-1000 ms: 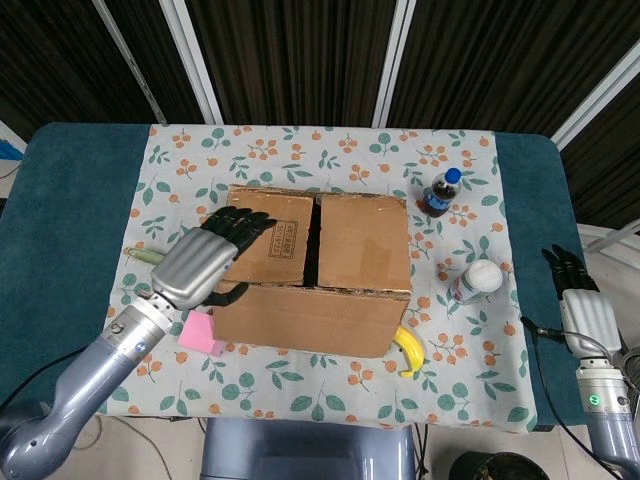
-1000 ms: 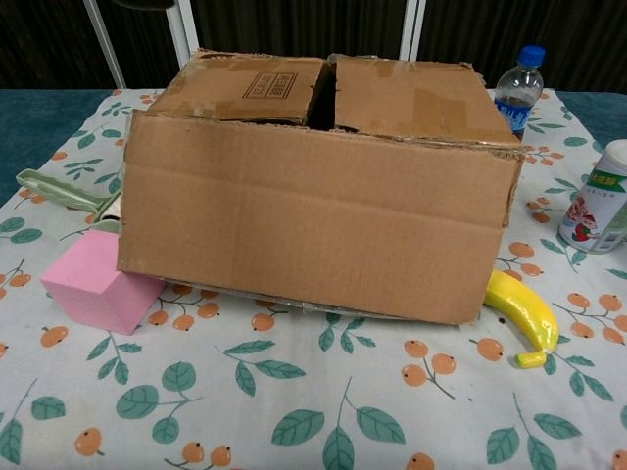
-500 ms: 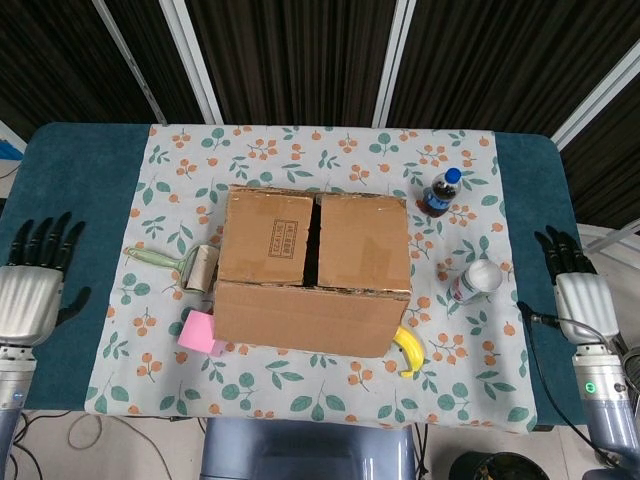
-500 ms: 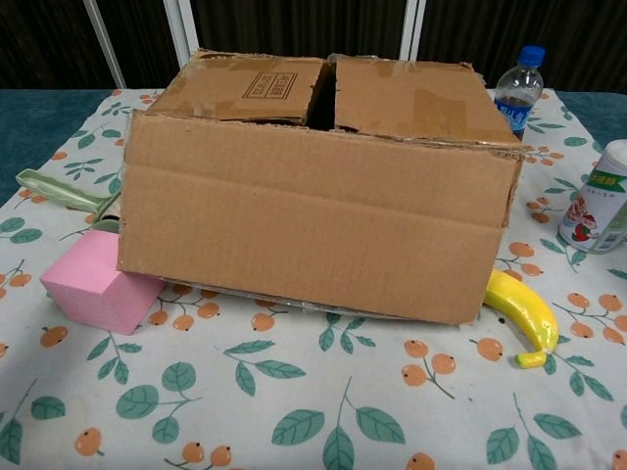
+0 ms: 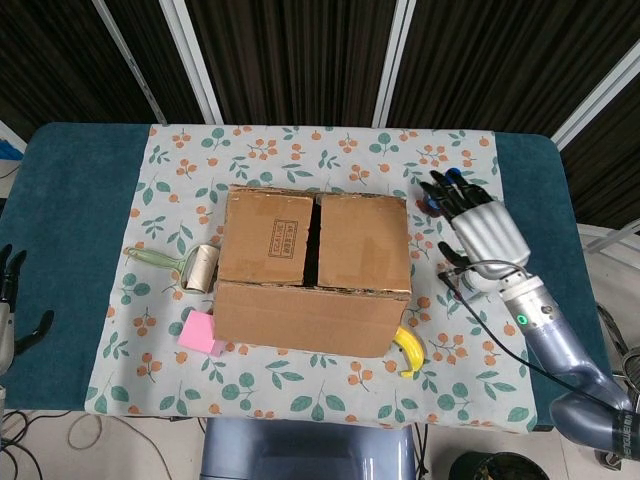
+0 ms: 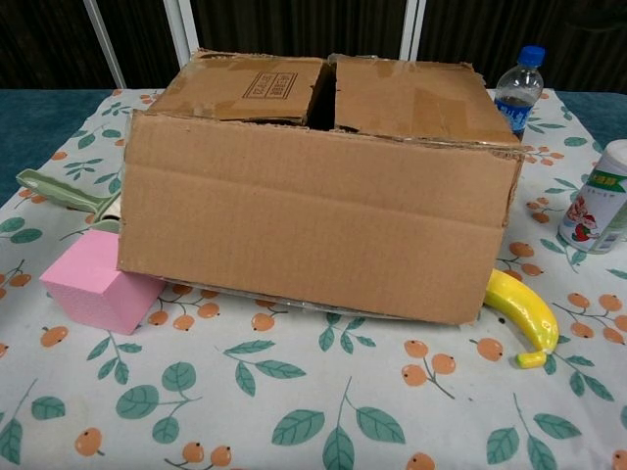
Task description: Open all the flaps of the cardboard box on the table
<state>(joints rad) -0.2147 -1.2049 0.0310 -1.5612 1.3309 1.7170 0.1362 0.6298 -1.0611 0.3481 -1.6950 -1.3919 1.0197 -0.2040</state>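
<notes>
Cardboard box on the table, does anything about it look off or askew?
The cardboard box does not sit flat: in the chest view its left end rests on the pink block, and a thin flap edge shows under its base. The banana pokes out from its right corner. The top flaps are closed.

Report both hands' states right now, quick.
Left hand: mostly out of frame at the table's left edge; open, holding nothing.
Right hand: open, fingers spread, holding nothing, beside the cardboard box.

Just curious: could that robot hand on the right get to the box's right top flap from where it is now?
Probably yes. The right robot hand hovers open beside the cardboard box, and nothing shows between it and the right flap.
</notes>
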